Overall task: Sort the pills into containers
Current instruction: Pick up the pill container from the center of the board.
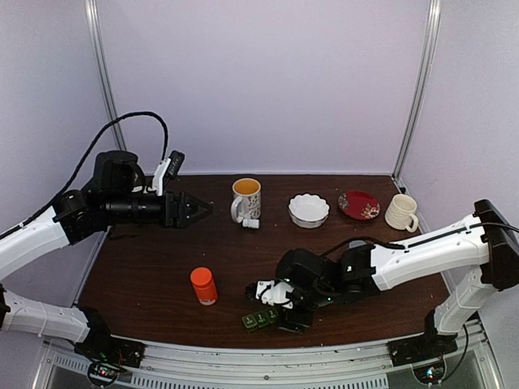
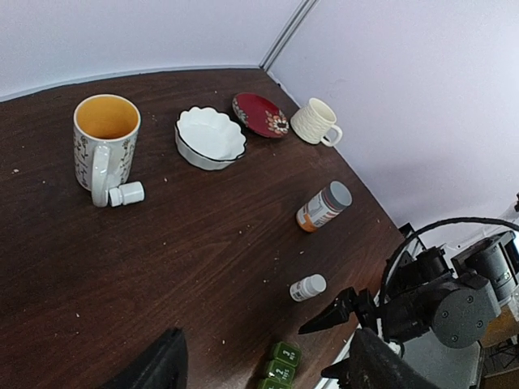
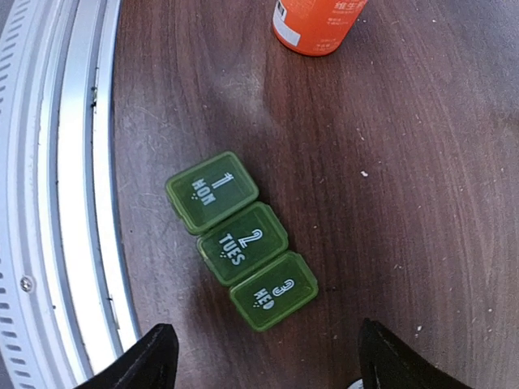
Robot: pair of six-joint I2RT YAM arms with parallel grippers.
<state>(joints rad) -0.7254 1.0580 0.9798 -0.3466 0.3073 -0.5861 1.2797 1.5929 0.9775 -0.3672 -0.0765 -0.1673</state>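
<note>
- The pill box [image 3: 242, 241] is dark green and lies flat on the table [image 1: 146, 267], close to the near edge and just beside the metal rail [image 3: 73, 203].
- Three compartments show, set in a diagonal row, each with its lid down.
- The lids are marked in white: "1 MON", "2 TUES", "3 WED".
- The right pincer [image 3: 263, 361] hangs over the pill box with its fingers spread wide. Nothing lies between them.
- The left pincer [image 1: 199, 211] is held above the far left part of the table, fingers apart and gripping nothing.
- The orange bottle [image 1: 203, 285] with an orange cap stands upright, left of the pill box and apart from it. Its white label carries print too small to read.
- The grey-capped bottle [image 2: 323, 207] is orange and stands upright. Its label cannot be read.
- One small white bottle [image 2: 308, 287] lies near the grey-capped bottle.
- Another white bottle [image 2: 127, 194] lies against the handle of the patterned mug [image 2: 105, 146].
- Along the far side stand a white bowl [image 2: 211, 138], a red plate [image 2: 260, 114] and a cream mug [image 2: 315, 121].
</note>
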